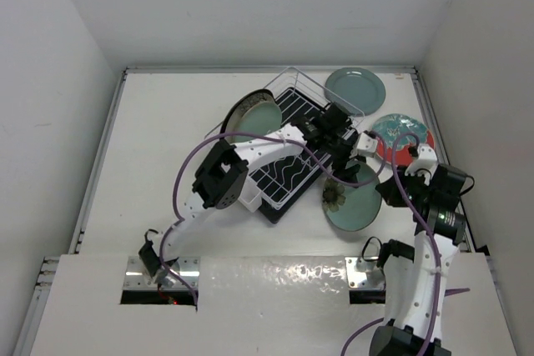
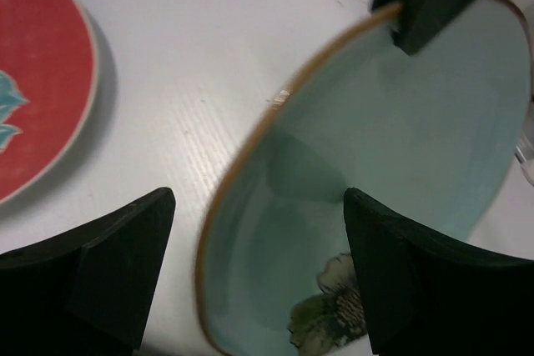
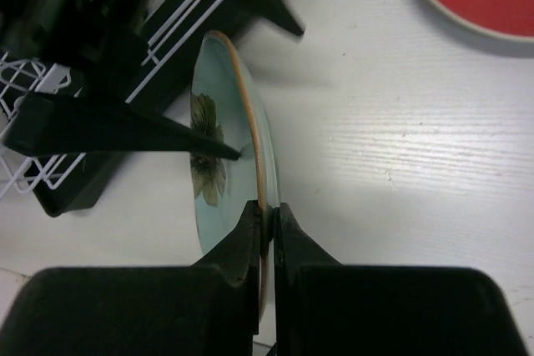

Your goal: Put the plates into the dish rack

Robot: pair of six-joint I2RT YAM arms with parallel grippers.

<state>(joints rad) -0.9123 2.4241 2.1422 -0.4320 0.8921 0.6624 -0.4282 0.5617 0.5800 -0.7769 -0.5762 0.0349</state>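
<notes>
No text, label, brand, number or sign can be read in any view.

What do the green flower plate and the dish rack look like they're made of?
Green plate: probably glazed ceramic; glossy face, painted flower, thin brown rim. Dish rack: looks like white-coated metal wire over a black ribbed tray, likely plastic.

Bright even light, soft shadows, glare on near shelf (image 1: 284,275), wrist-view fingers (image 2: 100,281) blurred
</notes>
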